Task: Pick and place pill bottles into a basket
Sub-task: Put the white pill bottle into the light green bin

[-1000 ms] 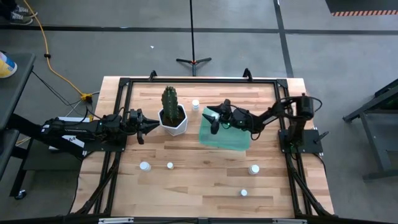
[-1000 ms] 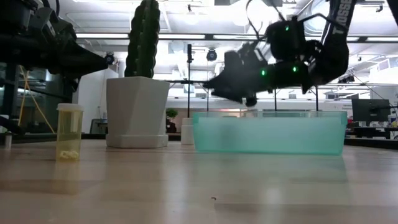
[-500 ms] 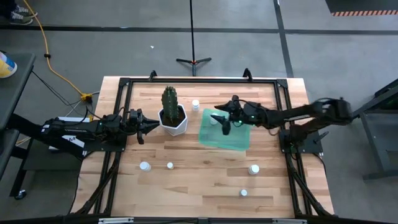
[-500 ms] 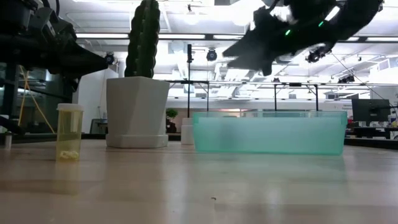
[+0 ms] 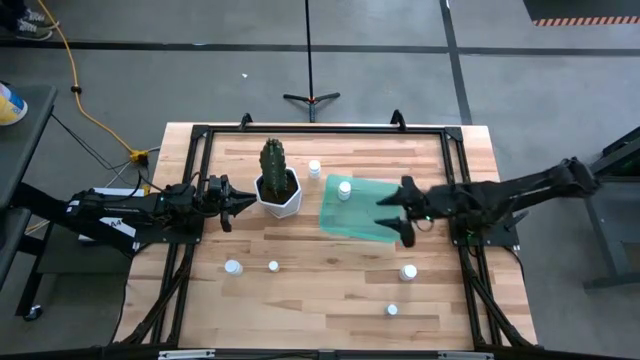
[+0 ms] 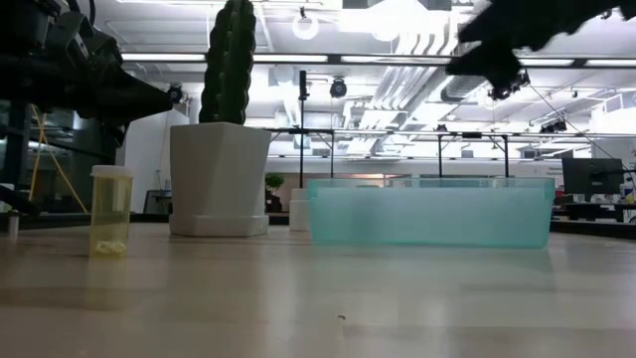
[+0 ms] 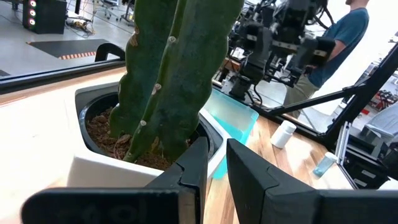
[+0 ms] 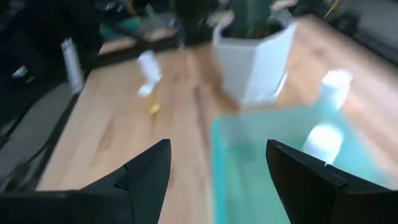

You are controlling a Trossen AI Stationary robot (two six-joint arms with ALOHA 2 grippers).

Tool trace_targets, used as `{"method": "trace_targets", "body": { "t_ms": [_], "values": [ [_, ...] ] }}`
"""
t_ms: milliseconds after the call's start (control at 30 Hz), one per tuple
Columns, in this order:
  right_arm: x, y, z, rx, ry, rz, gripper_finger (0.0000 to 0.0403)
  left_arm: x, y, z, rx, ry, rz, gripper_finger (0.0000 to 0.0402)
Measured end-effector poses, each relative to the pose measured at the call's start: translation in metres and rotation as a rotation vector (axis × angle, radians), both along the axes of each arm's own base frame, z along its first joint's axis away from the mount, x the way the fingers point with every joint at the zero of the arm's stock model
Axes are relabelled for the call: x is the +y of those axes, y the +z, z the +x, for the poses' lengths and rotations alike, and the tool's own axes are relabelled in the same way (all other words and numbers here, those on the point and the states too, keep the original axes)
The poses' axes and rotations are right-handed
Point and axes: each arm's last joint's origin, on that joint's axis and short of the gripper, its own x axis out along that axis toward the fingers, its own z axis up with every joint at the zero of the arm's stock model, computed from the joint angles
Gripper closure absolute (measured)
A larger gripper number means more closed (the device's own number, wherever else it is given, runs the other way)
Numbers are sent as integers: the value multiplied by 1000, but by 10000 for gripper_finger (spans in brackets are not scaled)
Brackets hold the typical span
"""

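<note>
Wooden table [image 5: 330, 290] inside a black frame [image 5: 197, 131], grey floor [image 5: 150, 80] around

The basket [image 5: 358, 212] is a shallow rectangular tray of translucent teal-green plastic, lying flat on the table and slightly askew to its edges. One small white pill bottle [image 5: 344, 188] stands upright inside it, in the far corner on the left-arm side (the only one in the tray). A second bottle [image 5: 314, 168] stands on the wood just beyond that corner. Four more stand apart on the near half of the table: two side by side [image 5: 232, 267] [image 5: 273, 266], one near the basket's near right corner [image 5: 408, 271], one nearest the front edge [image 5: 392, 310].
</note>
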Motion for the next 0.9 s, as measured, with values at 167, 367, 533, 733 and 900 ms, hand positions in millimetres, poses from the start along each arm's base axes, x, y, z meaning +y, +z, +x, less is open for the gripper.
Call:
{"method": "trace_targets", "body": {
  "t_ms": [167,367,533,733,900],
  "values": [
    [17,-9,-14,127,47,122,152,0,0,0,0,0,0,305],
    [36,-15,-25,235,132,249,162,0,0,0,1,0,0,305],
    [48,-18,-32,311,200,342,173,0,0,0,0,0,0,305],
    [60,-20,-41,414,269,468,192,0,0,0,1,0,0,305],
    [69,-13,-44,449,299,506,205,0,0,0,1,0,0,305]
  ]
}}
